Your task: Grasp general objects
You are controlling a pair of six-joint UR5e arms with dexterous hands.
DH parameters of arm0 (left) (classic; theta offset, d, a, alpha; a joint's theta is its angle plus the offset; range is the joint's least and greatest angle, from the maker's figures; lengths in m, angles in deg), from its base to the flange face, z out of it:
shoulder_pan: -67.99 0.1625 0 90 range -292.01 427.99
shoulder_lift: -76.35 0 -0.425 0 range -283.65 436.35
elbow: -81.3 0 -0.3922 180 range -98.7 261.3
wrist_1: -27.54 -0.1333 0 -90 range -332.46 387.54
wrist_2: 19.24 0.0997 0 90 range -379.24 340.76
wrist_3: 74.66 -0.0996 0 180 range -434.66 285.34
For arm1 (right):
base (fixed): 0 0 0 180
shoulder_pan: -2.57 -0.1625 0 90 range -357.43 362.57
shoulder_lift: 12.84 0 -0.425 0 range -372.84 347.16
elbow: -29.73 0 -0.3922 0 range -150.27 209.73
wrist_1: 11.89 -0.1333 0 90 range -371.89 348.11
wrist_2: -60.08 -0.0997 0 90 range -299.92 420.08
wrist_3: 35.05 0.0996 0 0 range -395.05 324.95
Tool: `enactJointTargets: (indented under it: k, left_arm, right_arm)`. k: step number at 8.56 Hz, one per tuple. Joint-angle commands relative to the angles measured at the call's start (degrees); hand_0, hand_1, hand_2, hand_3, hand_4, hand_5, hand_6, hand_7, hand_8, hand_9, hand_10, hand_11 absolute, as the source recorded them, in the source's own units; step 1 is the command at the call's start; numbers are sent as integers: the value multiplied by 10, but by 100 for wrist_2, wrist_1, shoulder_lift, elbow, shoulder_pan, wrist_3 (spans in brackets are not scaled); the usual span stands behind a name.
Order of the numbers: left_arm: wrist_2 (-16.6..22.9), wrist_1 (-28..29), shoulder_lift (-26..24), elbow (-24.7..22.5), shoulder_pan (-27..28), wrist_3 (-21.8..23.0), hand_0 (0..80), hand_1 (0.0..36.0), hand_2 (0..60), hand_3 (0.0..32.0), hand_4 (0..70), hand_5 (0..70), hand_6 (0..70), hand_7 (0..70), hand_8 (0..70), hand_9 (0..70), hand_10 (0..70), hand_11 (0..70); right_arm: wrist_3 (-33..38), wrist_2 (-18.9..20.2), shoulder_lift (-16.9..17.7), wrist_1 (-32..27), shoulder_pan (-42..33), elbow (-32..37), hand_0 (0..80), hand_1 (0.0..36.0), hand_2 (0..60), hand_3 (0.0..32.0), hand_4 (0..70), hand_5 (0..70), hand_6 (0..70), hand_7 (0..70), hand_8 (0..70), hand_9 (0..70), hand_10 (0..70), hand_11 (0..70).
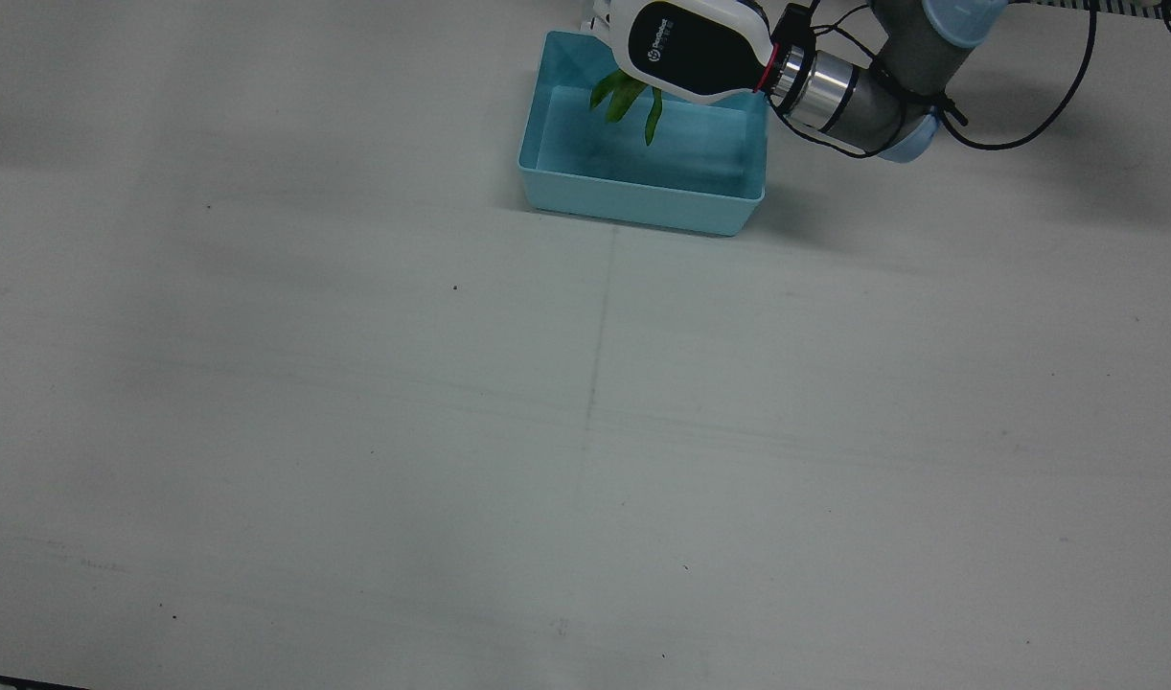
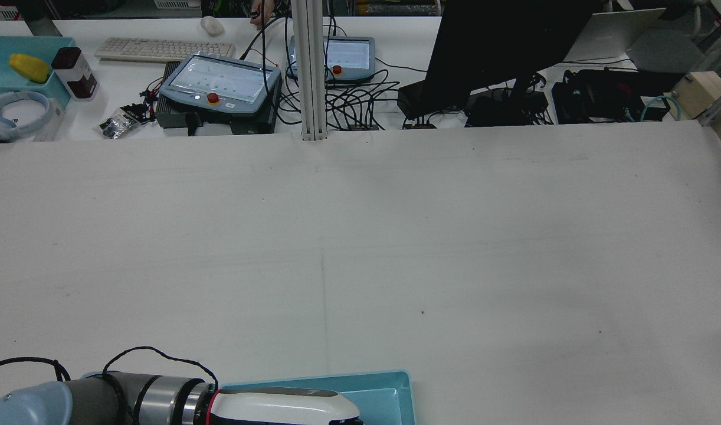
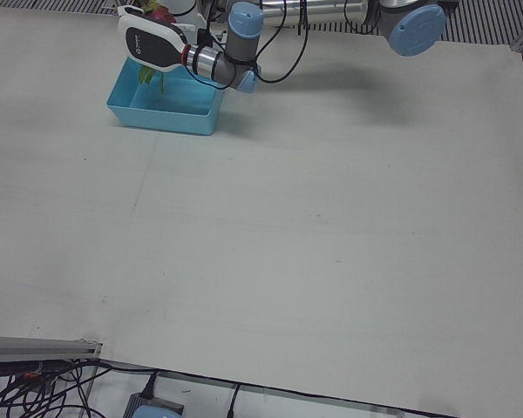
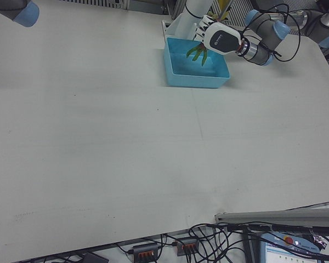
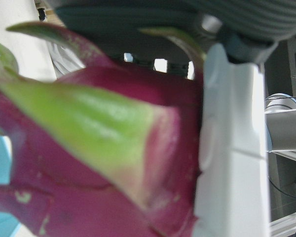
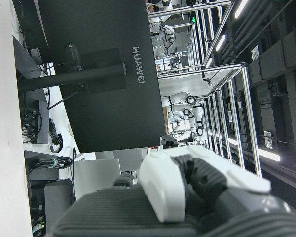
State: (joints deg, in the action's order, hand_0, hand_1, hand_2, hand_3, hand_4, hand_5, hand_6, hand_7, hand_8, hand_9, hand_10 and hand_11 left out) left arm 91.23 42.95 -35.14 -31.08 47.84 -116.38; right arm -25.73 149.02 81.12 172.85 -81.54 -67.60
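My left hand (image 1: 691, 48) hangs over the far side of a light blue bin (image 1: 643, 196) and is shut on a dragon fruit. The fruit's green leaf tips (image 1: 629, 96) hang from under the hand into the bin. In the left hand view the magenta fruit with green scales (image 5: 89, 163) fills the frame, pressed against a white finger (image 5: 232, 148). The hand also shows in the left-front view (image 3: 152, 43), the right-front view (image 4: 222, 38) and the rear view (image 2: 284, 407). My right hand (image 6: 197, 187) shows only in its own view, holding nothing, fingers apart.
The bin (image 4: 194, 79) stands near the robot's edge of the white table, by the arm pedestal; its floor looks bare. A desk with a monitor (image 2: 502, 47), keyboard (image 2: 160, 50) and pendants (image 2: 219, 82) lies beyond the far edge.
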Motion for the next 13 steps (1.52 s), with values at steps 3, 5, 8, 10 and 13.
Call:
enactJointTargets:
  k: [3, 5, 8, 10, 13]
  left_arm:
    - [1, 59, 5, -3, 116, -12, 800, 360, 600, 0, 259, 700, 358, 420, 321, 327, 190, 317]
    - [1, 59, -4, -3, 107, -12, 800, 360, 600, 0, 233, 700, 327, 388, 304, 312, 182, 308]
    - [1, 33, -48, 5, 28, -3, 734, 360, 600, 0, 135, 700, 277, 346, 276, 279, 184, 305]
    - [-25, -396, -57, 93, -505, 41, 666, 360, 600, 0, 123, 700, 269, 365, 278, 281, 190, 311]
    - [-131, -924, -92, 382, -1857, 94, 670, 360, 600, 0, 188, 700, 431, 675, 406, 442, 270, 420]
  right_arm:
    - [0, 0, 0, 0, 0, 3, 0, 0, 0, 0, 0, 0, 0, 0, 0, 0, 0, 0]
    - [0, 0, 0, 0, 0, 3, 0, 0, 0, 0, 0, 0, 0, 0, 0, 0, 0, 0]
    - [0, 0, 0, 0, 0, 3, 0, 0, 0, 0, 0, 0, 0, 0, 0, 0, 0, 0]
    - [0, 0, 0, 0, 0, 3, 0, 0, 0, 0, 0, 0, 0, 0, 0, 0, 0, 0]
    - [0, 0, 0, 0, 0, 3, 0, 0, 0, 0, 0, 0, 0, 0, 0, 0, 0, 0]
